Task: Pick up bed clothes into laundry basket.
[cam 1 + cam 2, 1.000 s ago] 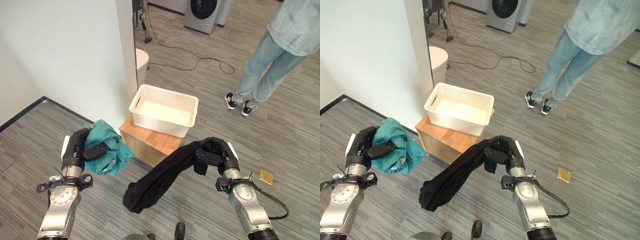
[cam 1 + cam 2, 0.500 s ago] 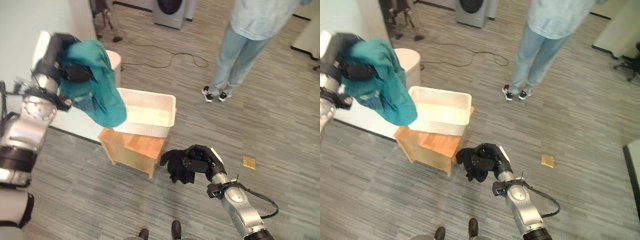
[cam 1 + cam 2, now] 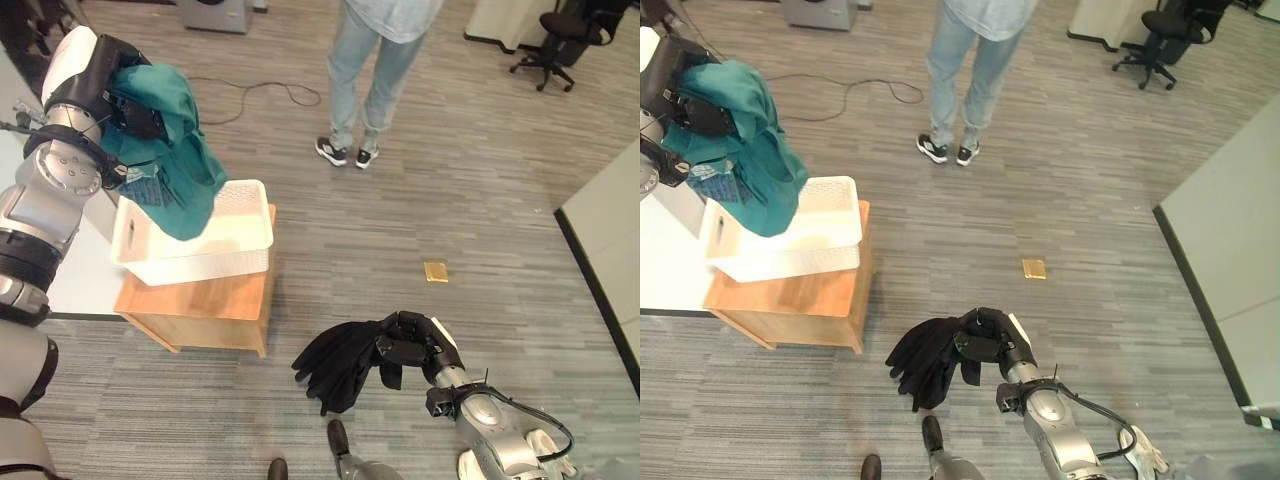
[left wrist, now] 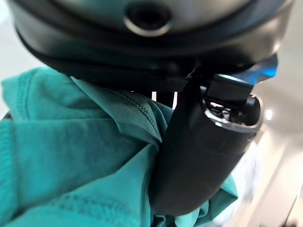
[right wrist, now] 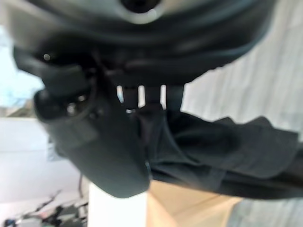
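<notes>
My left hand (image 3: 112,82) is raised at the upper left, shut on a teal garment (image 3: 170,170) that hangs down over the left end of the white laundry basket (image 3: 240,215). The basket sits on a low wooden stand (image 3: 205,305). In the left wrist view the teal cloth (image 4: 71,156) is bunched against the thumb. My right hand (image 3: 412,340) is low at the front, shut on a black garment (image 3: 335,362) that droops in a bundle above the floor. The right wrist view shows the black cloth (image 5: 222,151) pinched under the fingers.
A person (image 3: 370,60) in jeans and sneakers stands on the grey plank floor beyond the basket. A small yellow square (image 3: 435,271) lies on the floor to the right. A black office chair (image 3: 560,40) is at the far right, and a pale wall panel (image 3: 615,240) runs along the right edge.
The whole picture has swung to the left, so the camera moved. The teal garment now hangs over the basket's left end. The black garment stays bunched in my low right hand.
</notes>
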{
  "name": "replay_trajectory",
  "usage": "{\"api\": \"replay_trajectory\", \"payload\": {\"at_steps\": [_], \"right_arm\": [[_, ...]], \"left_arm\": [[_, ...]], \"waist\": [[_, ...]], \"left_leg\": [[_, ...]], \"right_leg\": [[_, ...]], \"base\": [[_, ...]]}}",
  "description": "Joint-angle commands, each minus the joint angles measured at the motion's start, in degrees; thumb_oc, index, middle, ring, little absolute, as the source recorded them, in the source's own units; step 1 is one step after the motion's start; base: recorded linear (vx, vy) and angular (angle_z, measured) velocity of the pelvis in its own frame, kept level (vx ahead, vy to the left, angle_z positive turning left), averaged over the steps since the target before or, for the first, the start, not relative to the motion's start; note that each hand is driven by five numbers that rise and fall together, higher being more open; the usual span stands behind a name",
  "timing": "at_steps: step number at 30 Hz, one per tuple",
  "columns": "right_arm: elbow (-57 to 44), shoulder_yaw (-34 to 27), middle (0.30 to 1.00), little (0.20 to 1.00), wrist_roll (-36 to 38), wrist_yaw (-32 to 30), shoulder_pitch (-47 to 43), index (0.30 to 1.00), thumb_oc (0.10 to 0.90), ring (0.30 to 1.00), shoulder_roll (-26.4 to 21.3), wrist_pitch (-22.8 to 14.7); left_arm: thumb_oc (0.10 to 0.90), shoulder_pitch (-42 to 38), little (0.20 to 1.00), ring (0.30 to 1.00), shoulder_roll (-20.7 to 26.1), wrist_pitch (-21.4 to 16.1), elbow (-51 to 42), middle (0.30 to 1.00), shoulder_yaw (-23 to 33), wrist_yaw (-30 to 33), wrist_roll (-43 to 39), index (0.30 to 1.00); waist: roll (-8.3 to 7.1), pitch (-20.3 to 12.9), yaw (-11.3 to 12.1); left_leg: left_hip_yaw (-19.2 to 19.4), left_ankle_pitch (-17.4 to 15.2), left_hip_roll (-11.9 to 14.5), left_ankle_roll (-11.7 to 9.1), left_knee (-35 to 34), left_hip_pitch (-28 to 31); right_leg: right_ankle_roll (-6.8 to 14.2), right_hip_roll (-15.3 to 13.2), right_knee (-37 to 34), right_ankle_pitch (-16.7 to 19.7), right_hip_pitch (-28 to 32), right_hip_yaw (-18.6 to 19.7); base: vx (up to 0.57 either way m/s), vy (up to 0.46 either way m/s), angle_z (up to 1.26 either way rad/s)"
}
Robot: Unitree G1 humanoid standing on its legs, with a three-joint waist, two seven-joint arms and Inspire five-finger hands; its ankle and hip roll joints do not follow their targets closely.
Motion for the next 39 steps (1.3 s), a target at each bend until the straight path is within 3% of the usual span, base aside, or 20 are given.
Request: {"api": "replay_trajectory", "payload": {"at_steps": [1,3,8,13,19,28,33,39], "right_arm": [[-5.81,-4.65,0.3,0.3,1.44,0.37,-2.59,0.3,0.4,0.3,-4.76,-8.2],[-5.51,-5.41,0.3,0.3,1.03,0.2,-2.06,0.3,0.4,0.3,-5.25,-8.5],[-5.51,-6.81,0.3,0.3,2.49,0.54,-0.75,0.3,0.4,0.3,-5.42,-9.39],[-5.84,-4.56,0.3,0.3,2.48,1.46,-1.76,0.3,0.4,0.3,-5.44,-9.41],[-5.2,-4.28,0.3,0.3,2.97,2.13,-1.25,0.3,0.4,0.3,-6.75,-9.58],[-4.24,-4.48,0.3,0.3,2.96,2.44,-0.22,0.3,0.4,0.3,-7.57,-9.21],[-4.43,-4.0,0.3,0.3,2.88,2.63,-0.17,0.3,0.4,0.3,-7.38,-9.2],[-4.57,-3.52,0.3,0.3,2.86,2.47,-0.94,0.3,0.4,0.3,-8.08,-9.5]], "left_arm": [[0.4,-14.56,0.3,0.3,2.89,-3.43,5.22,0.3,-0.76,2.55,4.51,0.3],[0.4,-16.13,0.3,0.3,3.13,-3.02,6.32,0.3,-3.27,2.81,8.82,0.3],[0.4,-14.29,0.3,0.3,2.36,-3.03,6.96,0.3,-0.15,4.07,7.91,0.3],[0.4,-18.08,0.3,0.3,2.46,-3.09,6.36,0.3,-2.07,5.44,7.53,0.3],[0.4,-27.17,0.3,0.3,3.22,-2.98,7.36,0.3,-8.92,6.33,8.57,0.3],[0.4,-34.17,0.3,0.3,4.15,-2.48,8.87,0.3,-13.28,7.31,8.85,0.3],[0.4,-34.48,0.3,0.3,4.19,-2.41,9.66,0.3,-13.55,7.25,8.7,0.3],[0.4,-34.23,0.3,0.3,3.38,-2.49,11.01,0.3,-13.18,7.57,8.29,0.3]], "waist": [[2.89,-2.02,-0.15],[2.34,-1.76,-0.59],[0.36,-0.46,-0.96],[-0.73,0.91,-0.57],[-1.01,2.04,0.29],[-0.89,0.82,1.5],[-1.09,0.6,1.58],[-2.47,1.8,1.04]], "left_leg": [[-3.34,3.6,4.82,-3.03,-4.88,-2.05],[-2.69,3.61,5.01,-3.03,-4.88,-2.64],[-2.8,3.39,5.27,-2.81,-4.88,-3.84],[-3.32,3.47,5.32,-2.7,-4.88,-5.08],[-4.01,3.45,5.11,-2.39,-4.88,-6.13],[-3.85,2.74,5.07,-2.3,-4.88,-5.21],[-3.76,2.36,5.14,-2.21,-4.88,-4.82],[-3.61,2.67,5.43,-2.22,-4.88,-6.28]], "right_leg": [[5.43,-0.39,0.07,-8.09,3.97,-3.04],[5.49,-0.02,0.07,-7.85,3.19,-2.63],[5.01,0.29,0.07,-8.05,1.78,-2.81],[5.05,0.42,0.07,-8.05,0.7,-3.39],[5.21,0.48,0.07,-8.19,0.02,-4.21],[5.64,0.1,0.07,-8.67,0.87,-4.89],[5.73,0.01,0.07,-8.92,1.09,-5.02],[5.74,0.22,0.07,-8.43,-0.3,-5.17]], "base": [[-0.03,0.025,-0.49],[0.0,0.026,-0.49],[0.02,0.018,-0.19],[0.01,0.004,0.07],[-0.01,0.002,0.0],[0.02,0.012,-0.02],[0.01,0.005,-0.01],[-0.02,-0.003,0.01]]}}
